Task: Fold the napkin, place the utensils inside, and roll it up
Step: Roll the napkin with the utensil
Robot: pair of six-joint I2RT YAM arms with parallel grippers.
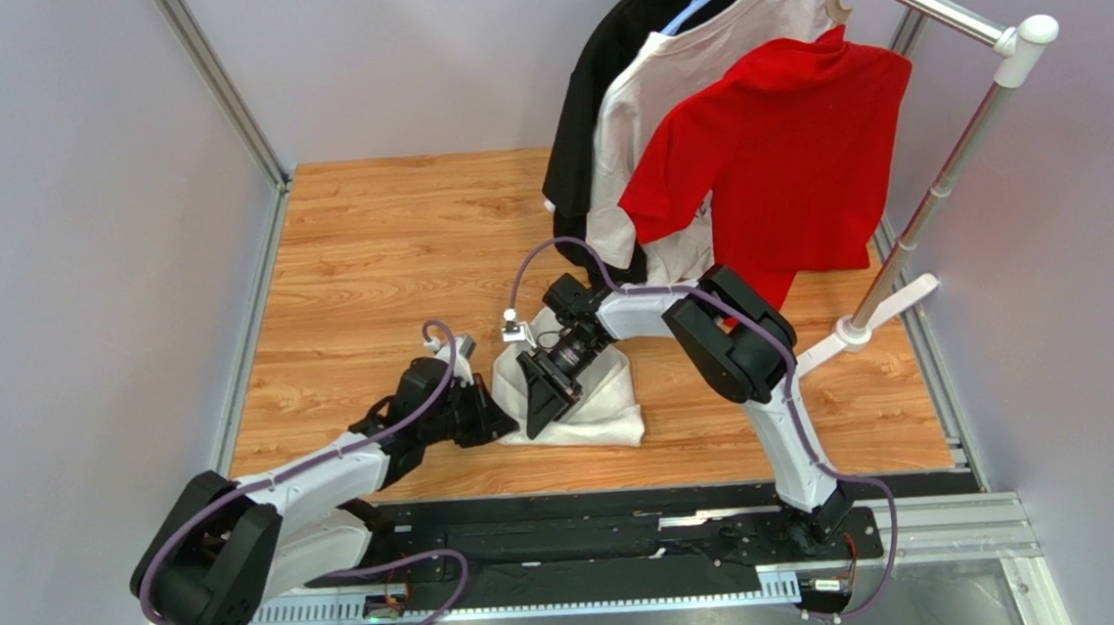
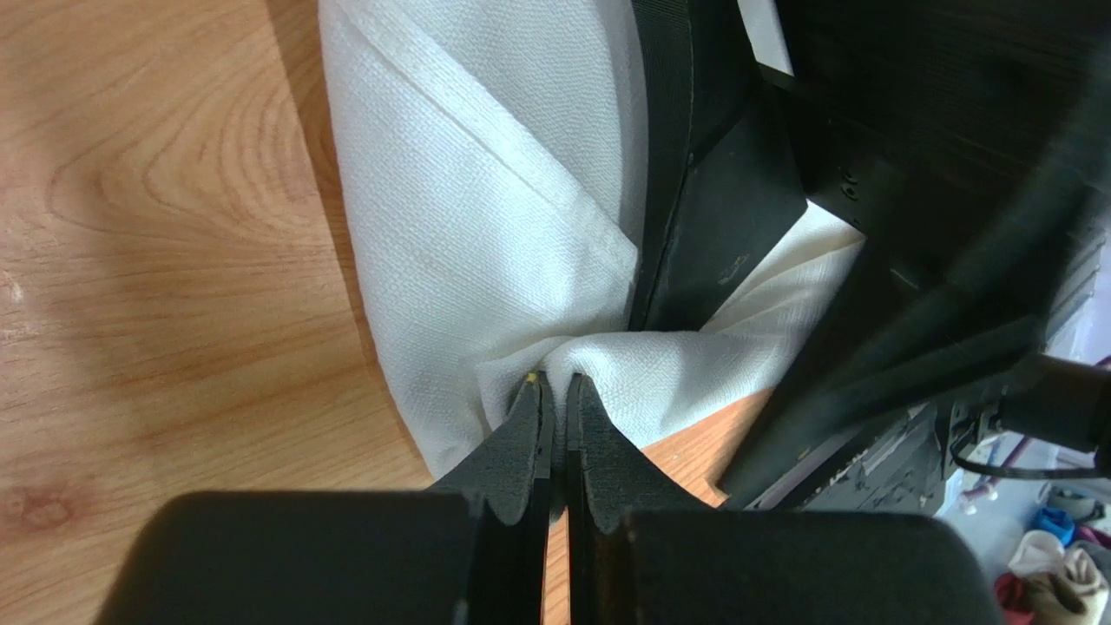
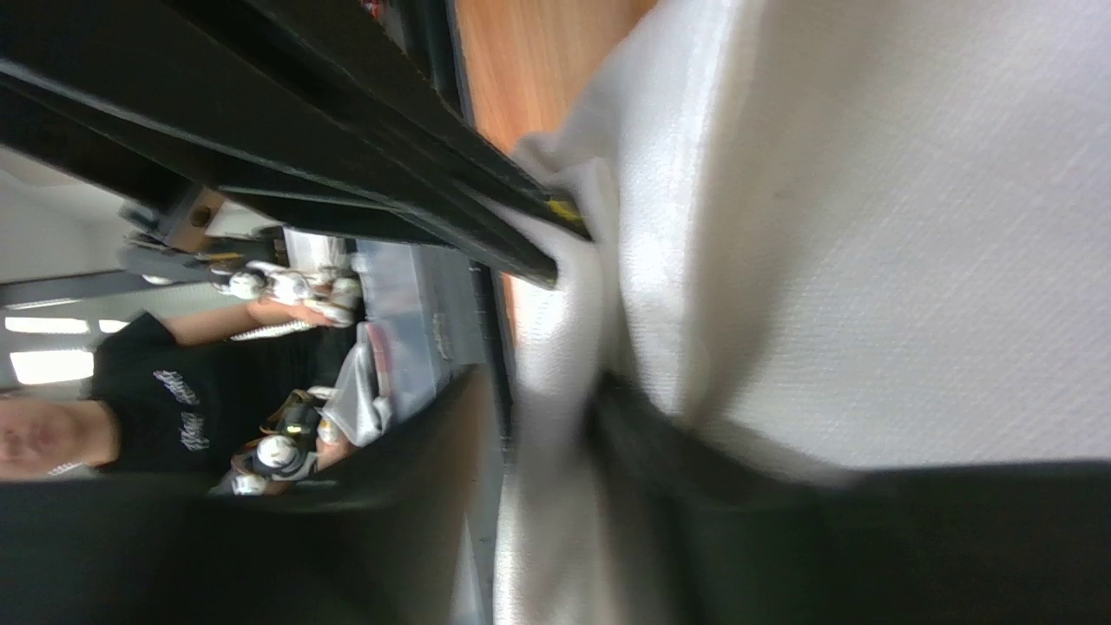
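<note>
Black and pressed tight together, the fingers of your left claw point(image 2: 558, 395) pinch a gathered bit of the white napkin point(image 2: 483, 222). The cloth lies folded over itself on the wooden bench point(image 1: 367, 252), close to its near edge and about midway across. Your right claw point(image 3: 541, 397) comes down on the same cloth, just beside the left one. Its fingers stand apart with a fold of napkin between them, and you cannot tell whether they press on it. Past both arms the wood runs on to the back wall. At the far right a garment rail point(image 1: 924, 0) carries a red T-shirt point(image 1: 786, 135), a white T-shirt point(image 1: 680, 91) and a black one point(image 1: 599, 89) on hangers.
</note>
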